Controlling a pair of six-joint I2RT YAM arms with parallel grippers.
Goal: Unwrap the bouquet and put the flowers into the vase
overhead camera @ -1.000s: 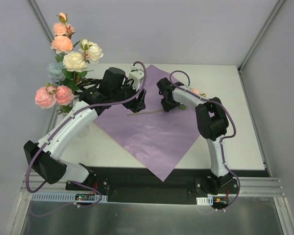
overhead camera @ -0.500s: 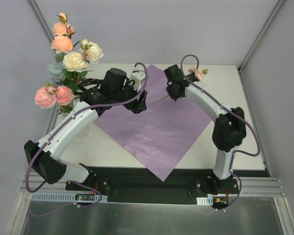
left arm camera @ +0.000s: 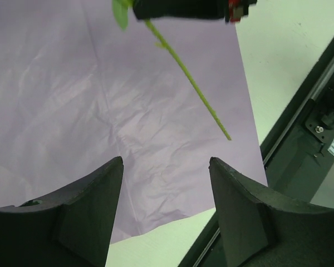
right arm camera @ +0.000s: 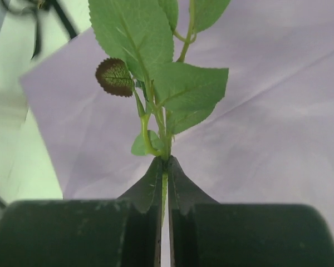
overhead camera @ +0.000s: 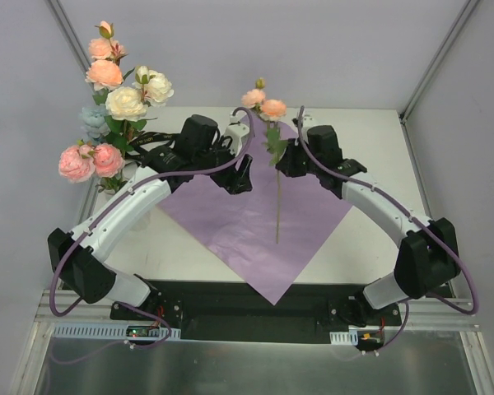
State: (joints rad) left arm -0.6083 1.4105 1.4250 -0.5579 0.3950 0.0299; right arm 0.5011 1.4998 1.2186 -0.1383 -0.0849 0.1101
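Read all clock directions from the top view, with 12 o'clock at the far edge of the table [overhead camera: 379, 148].

1. Right gripper [overhead camera: 281, 162]. You will find it just past the table centre, toward 12 o'clock. Its jaws are clenched on the rose stem [overhead camera: 277, 206]. The right wrist view confirms this: the two fingers [right arm camera: 181, 192] meet with only the thin green stalk between them, just below a cluster of leaves [right arm camera: 156, 72].

2. Rose stem. It is held roughly upright. Two peach blooms [overhead camera: 263, 105] stand above the grip at 12 o'clock. The bare lower stalk runs down toward 6 o'clock and ends over the purple paper sheet [overhead camera: 247, 230]. You cannot tell whether the tip touches the sheet.

3. Left gripper [overhead camera: 240, 177]. It sits just beside the right gripper, at its 9 o'clock. Its jaws are released and hold nothing. In the left wrist view the two fingers [left arm camera: 89, 211] stand well apart above the creased sheet, and the stalk crosses the upper part of that view, apart from both fingers.

4. Standing flowers [overhead camera: 115, 99]. Peach, cream, pale blue and pink roses stand upright at the 10 o'clock corner of the table, well apart from both grippers. What holds their lower ends is hidden behind the left arm [overhead camera: 123, 214].

5. Purple paper sheet. It lies flat and open as a diamond across the table centre, one corner at 6 o'clock near the arm bases.
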